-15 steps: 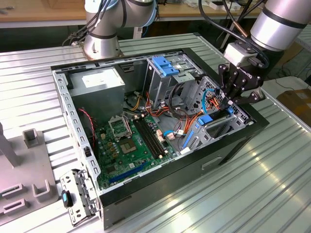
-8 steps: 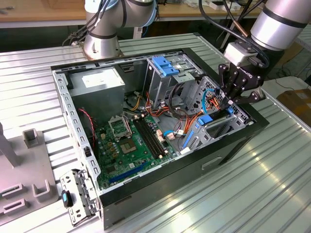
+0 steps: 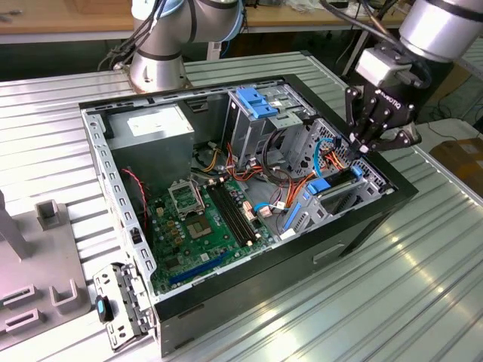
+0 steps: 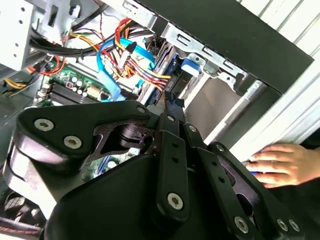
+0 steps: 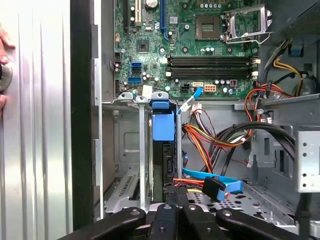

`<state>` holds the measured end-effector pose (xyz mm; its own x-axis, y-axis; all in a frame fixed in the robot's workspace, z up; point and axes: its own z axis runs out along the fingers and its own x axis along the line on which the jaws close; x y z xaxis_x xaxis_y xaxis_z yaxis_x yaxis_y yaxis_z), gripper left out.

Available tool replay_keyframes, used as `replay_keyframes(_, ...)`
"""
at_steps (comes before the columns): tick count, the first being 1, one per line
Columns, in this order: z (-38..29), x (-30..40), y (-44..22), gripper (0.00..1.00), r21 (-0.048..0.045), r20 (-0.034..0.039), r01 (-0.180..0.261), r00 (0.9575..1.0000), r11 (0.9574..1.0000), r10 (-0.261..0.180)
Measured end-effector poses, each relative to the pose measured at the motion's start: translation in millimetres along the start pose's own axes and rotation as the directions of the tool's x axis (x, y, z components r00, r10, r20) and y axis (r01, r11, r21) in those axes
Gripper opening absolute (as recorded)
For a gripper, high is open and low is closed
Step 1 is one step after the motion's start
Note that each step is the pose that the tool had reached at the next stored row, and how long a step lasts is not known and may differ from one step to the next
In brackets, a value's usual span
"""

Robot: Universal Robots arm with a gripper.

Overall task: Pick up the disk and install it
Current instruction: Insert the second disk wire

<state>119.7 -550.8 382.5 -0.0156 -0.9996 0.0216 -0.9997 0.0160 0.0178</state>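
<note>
1. In the exterior view, an open computer case [image 3: 113, 173] lies on its side on a ribbed metal table [image 3: 423, 264]. Its green motherboard [image 3: 207, 226] sits at about 7 o'clock from the case's middle, and a grey power supply [image 3: 155, 128] at about 10 o'clock.
2. A blue plastic bracket [image 3: 256, 102] rests on the drive cage at about 12 o'clock.
3. The disk [image 3: 321, 185], known by its blue carrier, stands on edge in the drive bay at about 3 o'clock in the case. In the first wrist view the blue carrier [image 5: 163, 122] sits between the bay's metal rails.
4. The gripper [image 3: 361, 147] hangs at the bay's far end, just above the disk. In the second wrist view its fingers [image 4: 170, 107] are pressed together; whether they touch the carrier is hard to tell.
5. A person's hand [image 4: 285, 162] rests on the table outside the case wall.
</note>
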Motion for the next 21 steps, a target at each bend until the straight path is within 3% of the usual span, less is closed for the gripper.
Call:
replay_keyframes(3, -4.7, -11.9, 0.1, 0.11, -0.0312, -0.0041, 0.001, 1.0, 0.9995, -0.001)
replay_keyframes(4, -5.5, -22.0, 0.1, 0.11, -0.0503, -0.0108, 0.001, 0.9999, 0.9987, -0.001)
replay_keyframes(5, -6.1, -27.6, 0.0, 0.11, -0.0558, -0.0206, 0.0, 0.9998, 0.9984, -0.001)
replay_keyframes(6, -6.3, -32.2, -0.5, 0.11, -0.0612, -0.0362, -0.001, 0.9993, 0.9981, -0.001)
replay_keyframes(8, -7.0, -37.0, -1.7, 0.11, -0.0692, -0.0604, -0.003, 0.9982, 0.9976, -0.001)
replay_keyframes(11, -11.4, -46.5, -6.6, 0.11, -0.1013, -0.1265, -0.009, 0.992, 0.9948, -0.004)
replay_keyframes(13, -11.1, -52.8, -6.9, 0.11, -0.1014, -0.1266, -0.009, 0.9919, 0.9948, -0.004)
replay_keyframes(18, -2.8, -54.6, -7.7, 0.11, -0.1014, -0.1268, -0.009, 0.9919, 0.9948, -0.004)
replay_keyframes(20, 0.7, -55.1, -8.1, 0.17, -0.1011, -0.1377, -0.01, 0.9905, 0.9948, -0.004)
replay_keyframes(21, 3.0, -55.9, -8.3, 0.29, -0.101, -0.1401, -0.011, 0.9901, 0.9948, -0.004)
